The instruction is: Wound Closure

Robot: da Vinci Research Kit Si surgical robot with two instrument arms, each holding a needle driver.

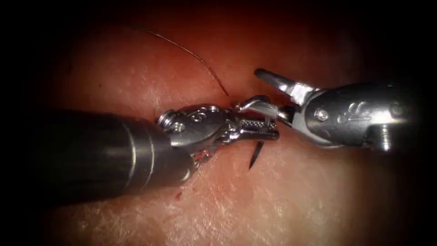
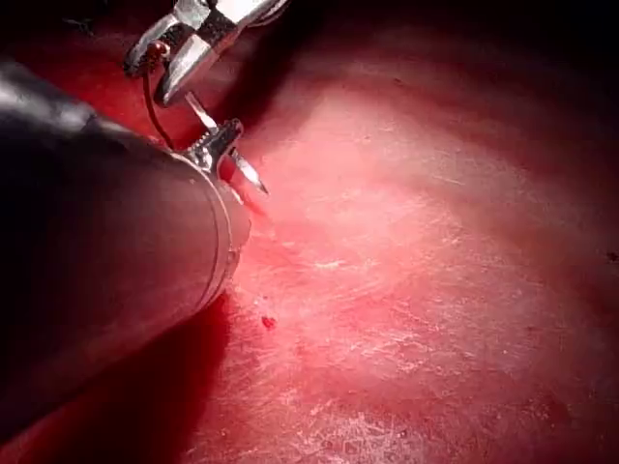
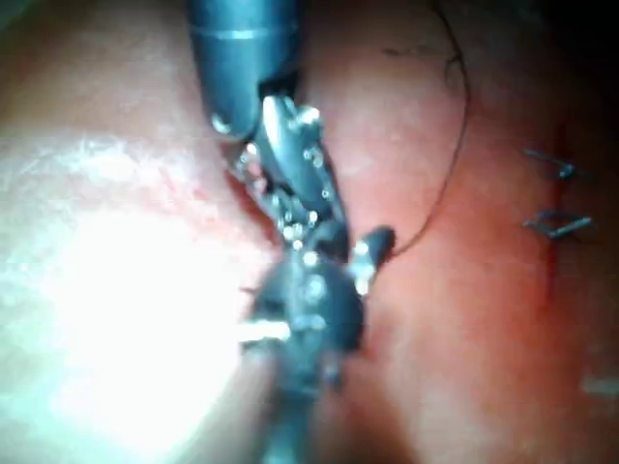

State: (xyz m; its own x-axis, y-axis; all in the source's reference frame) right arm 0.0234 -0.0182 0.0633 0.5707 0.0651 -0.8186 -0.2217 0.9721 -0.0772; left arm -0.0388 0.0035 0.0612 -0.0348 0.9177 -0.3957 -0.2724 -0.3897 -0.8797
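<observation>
Left steel tool clamped on curved dark needle, tip hanging clear below for handling; right steel tool spread apart just beside, holding nothing; thin dark thread trailing behind over pink tissue.

Your left tool grips the needle above the tissue; your right tool gapes beside it, thread trailing behind

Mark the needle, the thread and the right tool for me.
needle (image 1: 256,155), endoscope view, on the dark pointed end below the left tool's jaws.
thread (image 1: 193,53), endoscope view, on the thin strand arcing over the tissue.
right tool (image 1: 266,98), endoscope view, midway between its open jaws.
</observation>
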